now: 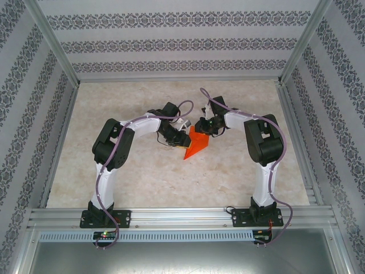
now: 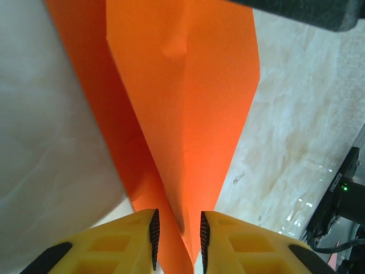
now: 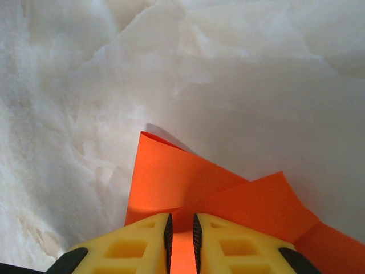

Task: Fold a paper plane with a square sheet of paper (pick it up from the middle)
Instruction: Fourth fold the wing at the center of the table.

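mid-fold, i judge. creased, pointed paper (image 1: 195, 145) sits mid-table (image 1: 142, 177), well off every edge. left gripper (image 2: 177, 234): jaws slightly apart astride the centre ridge. right gripper (image 3: 181, 228): narrow gap, paper in it, grip unclear. next: clamp ridge, press crease flat.

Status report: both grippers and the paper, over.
Right gripper shut on orange paper. Left gripper straddles its narrow end, grip unclear. Paper partly folded.
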Tool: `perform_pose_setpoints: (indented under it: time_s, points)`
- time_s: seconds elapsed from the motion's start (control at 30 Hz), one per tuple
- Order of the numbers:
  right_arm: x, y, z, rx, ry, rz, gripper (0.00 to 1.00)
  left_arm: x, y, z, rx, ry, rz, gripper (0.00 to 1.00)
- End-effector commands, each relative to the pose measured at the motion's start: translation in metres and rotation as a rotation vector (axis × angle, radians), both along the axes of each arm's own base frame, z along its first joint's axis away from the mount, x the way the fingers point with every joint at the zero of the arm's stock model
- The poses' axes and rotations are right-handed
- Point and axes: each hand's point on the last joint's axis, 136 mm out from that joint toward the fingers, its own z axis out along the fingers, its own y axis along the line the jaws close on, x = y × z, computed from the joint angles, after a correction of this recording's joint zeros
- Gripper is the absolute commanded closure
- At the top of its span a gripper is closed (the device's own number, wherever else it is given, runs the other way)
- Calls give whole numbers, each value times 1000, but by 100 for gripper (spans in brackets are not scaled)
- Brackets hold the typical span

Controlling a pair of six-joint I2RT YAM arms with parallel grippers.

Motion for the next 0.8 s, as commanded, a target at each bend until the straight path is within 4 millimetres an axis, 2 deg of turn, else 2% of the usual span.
perform_pose_setpoints:
  time_s: [0.0, 0.47, 0.77]
  points:
    - [-5, -13, -18, -48, 51, -5, 79, 3, 5, -8, 23, 27, 16, 73]
    - [-5, -13, -17, -49, 49, 0, 79, 2, 7, -20, 45, 45, 15, 88]
    - [-5, -13, -19, -49, 48, 2, 80, -1, 9, -28, 60, 62, 12, 89]
